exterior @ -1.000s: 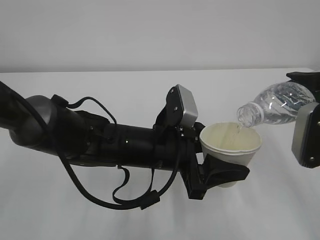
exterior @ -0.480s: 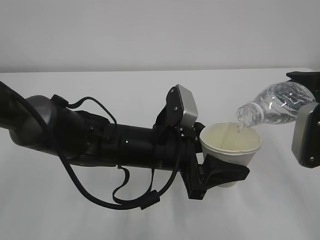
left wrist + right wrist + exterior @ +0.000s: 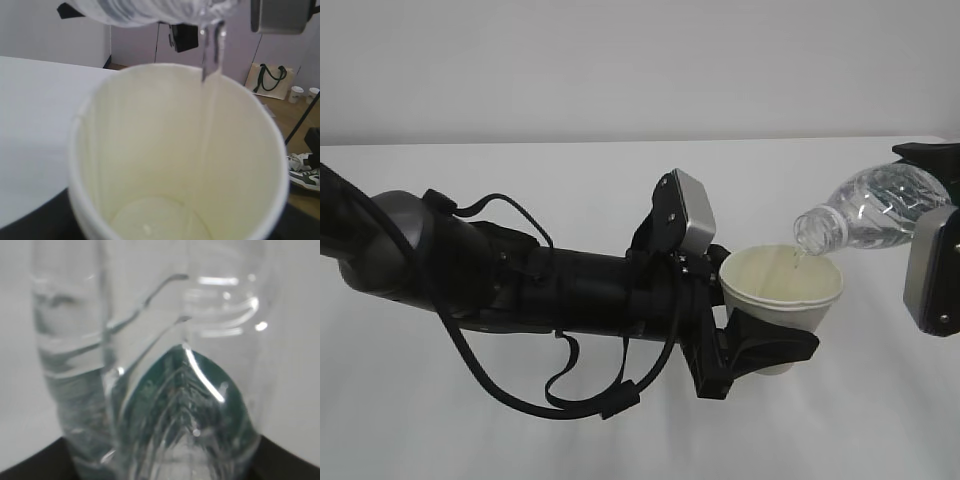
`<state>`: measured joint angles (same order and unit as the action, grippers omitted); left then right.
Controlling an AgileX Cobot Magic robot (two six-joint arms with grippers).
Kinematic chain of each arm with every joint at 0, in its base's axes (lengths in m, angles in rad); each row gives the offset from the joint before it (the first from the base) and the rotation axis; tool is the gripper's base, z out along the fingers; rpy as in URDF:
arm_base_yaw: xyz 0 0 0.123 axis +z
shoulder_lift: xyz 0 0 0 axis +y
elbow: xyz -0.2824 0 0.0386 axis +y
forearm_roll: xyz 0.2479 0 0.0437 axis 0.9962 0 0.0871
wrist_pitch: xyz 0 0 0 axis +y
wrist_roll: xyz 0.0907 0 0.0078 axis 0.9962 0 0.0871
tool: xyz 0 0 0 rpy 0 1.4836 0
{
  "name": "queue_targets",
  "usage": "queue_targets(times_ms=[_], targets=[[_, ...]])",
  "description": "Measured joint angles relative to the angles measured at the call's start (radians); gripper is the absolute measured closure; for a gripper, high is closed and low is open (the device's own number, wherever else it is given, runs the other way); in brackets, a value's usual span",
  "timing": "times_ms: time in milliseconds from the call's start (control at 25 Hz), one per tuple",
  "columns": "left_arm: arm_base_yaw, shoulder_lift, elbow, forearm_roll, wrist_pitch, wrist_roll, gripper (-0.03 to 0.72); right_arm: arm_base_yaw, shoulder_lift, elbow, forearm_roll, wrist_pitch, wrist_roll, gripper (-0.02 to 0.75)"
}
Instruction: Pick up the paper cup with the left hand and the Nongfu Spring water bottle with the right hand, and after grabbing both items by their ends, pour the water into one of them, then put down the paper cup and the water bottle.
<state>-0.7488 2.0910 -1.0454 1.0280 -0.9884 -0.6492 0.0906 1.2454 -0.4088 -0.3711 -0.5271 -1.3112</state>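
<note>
Above the white tabletop [image 3: 620, 440] you have the small white tapered paper cup [image 3: 782, 300] lifted clear of the surface, upright, with its pale cream inside facing up. Your left hand [image 3: 760, 352], the black two-finger gripper on the cabled black arm with the silver-grey box [image 3: 688, 212] at its wrist, has its jaws partly spread and clasped around the cup's lower end; one black finger [image 3: 775, 350] wraps under the front of the cup near its base.

To the right, you hold the small clear ribbed plastic water bottle [image 3: 870, 208] tilted down toward the left, its capless neck [image 3: 812, 232] just over the cup's far rim. Your right hand's fingertips show near the edge of the exterior view, along with its silver-grey box [image 3: 932, 272] and black frame. In the right wrist view the bottle [image 3: 150, 365] fills the picture, green label [image 3: 185, 405] showing through, with jaws standing partly apart and closed on its rear end.

From the left wrist view, you can see a thin stream of clear water [image 3: 210, 55] falling from the neck into the cup [image 3: 175, 160], with a shallow pool [image 3: 155, 220] at the bottom.
</note>
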Motion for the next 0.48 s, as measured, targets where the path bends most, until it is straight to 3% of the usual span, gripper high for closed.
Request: queue_targets(times_ms=[480], targets=[[0.0, 0.0, 0.0, 0.0, -0.002, 0.0, 0.225, 0.0, 0.0, 0.0, 0.0, -0.002, -0.011, 0.336]])
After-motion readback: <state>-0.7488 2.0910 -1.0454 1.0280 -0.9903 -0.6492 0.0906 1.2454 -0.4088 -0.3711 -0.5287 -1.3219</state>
